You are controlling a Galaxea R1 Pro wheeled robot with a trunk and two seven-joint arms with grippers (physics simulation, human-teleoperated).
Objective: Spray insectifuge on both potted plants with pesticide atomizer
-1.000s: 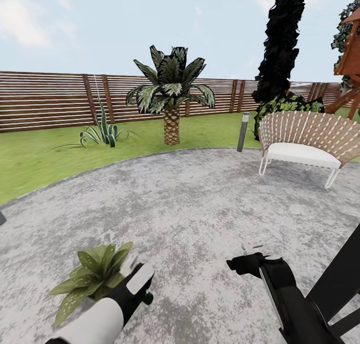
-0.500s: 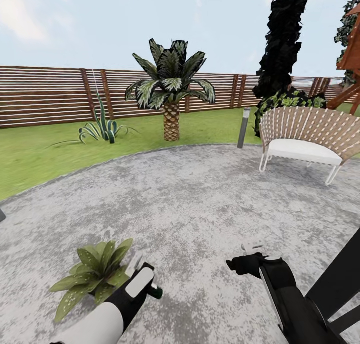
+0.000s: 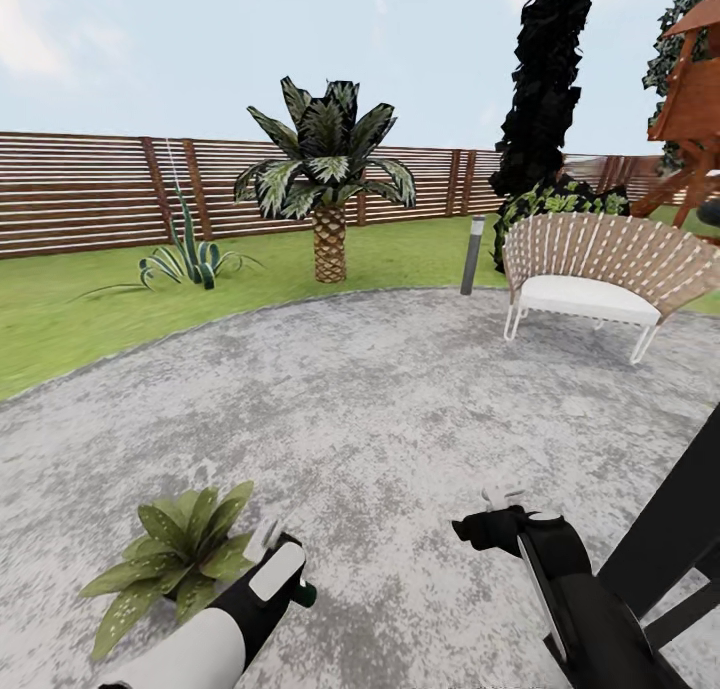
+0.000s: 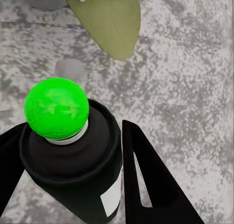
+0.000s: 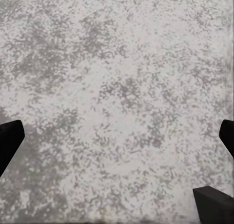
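Observation:
My left gripper (image 3: 277,561) is shut on the pesticide atomizer (image 3: 303,595), low at the left of the head view. In the left wrist view the atomizer (image 4: 73,153) is a black bottle with a bright green round end and a white label patch, held between the black fingers (image 4: 146,180). One potted plant (image 3: 175,554), a rosette of speckled green leaves, sits on the grey paving just left of that gripper; a leaf (image 4: 109,19) of it lies beyond the bottle. My right gripper (image 3: 503,497) hangs open over bare paving (image 5: 117,87), holding nothing.
The round grey paved circle (image 3: 400,389) spreads ahead, ringed by lawn (image 3: 60,319). A white-cushioned curved bench (image 3: 590,269) stands at the right with a bollard light (image 3: 471,254) beside it. A palm (image 3: 325,184), a spiky plant (image 3: 185,259) and the slatted fence (image 3: 80,194) lie beyond.
The whole head view has slid a little to the left, so the camera has turned. The atomizer has tilted slightly in my left gripper. The right gripper has stayed put.

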